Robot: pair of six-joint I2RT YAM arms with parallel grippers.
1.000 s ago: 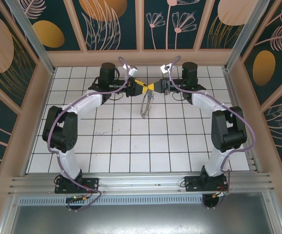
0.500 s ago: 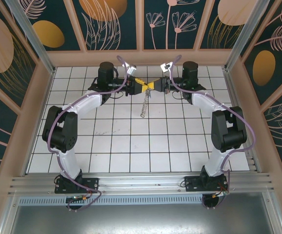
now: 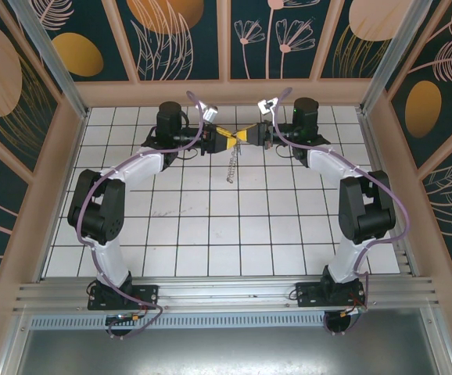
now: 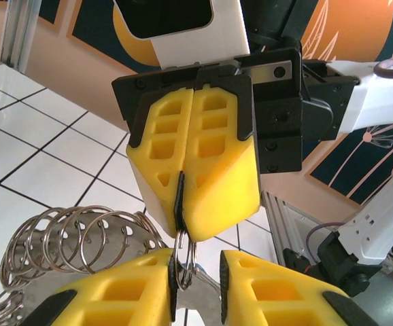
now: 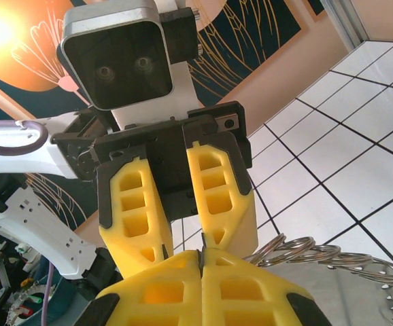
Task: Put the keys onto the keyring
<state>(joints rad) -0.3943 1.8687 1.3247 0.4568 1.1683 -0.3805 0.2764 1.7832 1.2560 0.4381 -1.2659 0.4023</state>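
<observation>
My left gripper [image 3: 231, 140] reaches in from 9 o'clock to the far middle of the tiled table [image 3: 210, 234], close to its 12 o'clock edge, and meets my right gripper [image 3: 247, 137] tip to tip. Seen from my left wrist, its yellow fingers [image 4: 115, 299] stand a little apart, released and clamping nothing. A small wire ring [image 4: 185, 252] sits in that gap, close against the finger on the 9 o'clock side; whether it touches I cannot tell. The keyring [image 3: 231, 166] hangs from the point where my two grippers meet. From above, its long axis runs from 12 o'clock down toward 6, with the free lower end drifting slightly toward 7 and its top tucked under the fingertips. From my left wrist, its silvery rings [image 4: 74, 234] fan out like a coil toward 8 o'clock of my fingers. My right gripper comes in from 3 o'clock and is clenched. Its two yellow pads press flush together, and the small wire ring dangles just below that pinch. From my right wrist, the silvery rings curve away toward 4 o'clock.
</observation>
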